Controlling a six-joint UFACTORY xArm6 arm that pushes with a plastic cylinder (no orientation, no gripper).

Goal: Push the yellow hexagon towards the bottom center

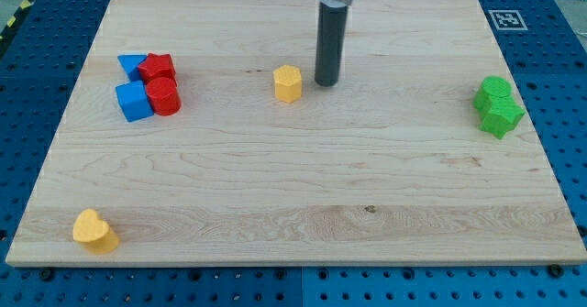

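my tip (327, 82) sits just right of the yellow hexagon (288, 83), slight gap; no claw here, just a rod.

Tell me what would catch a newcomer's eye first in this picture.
First, the dark rod coming down from the view's top, my tip resting just right of the yellow hexagon, near it but apart. Next, the red and blue cluster at the left, and the green blocks at the right edge.
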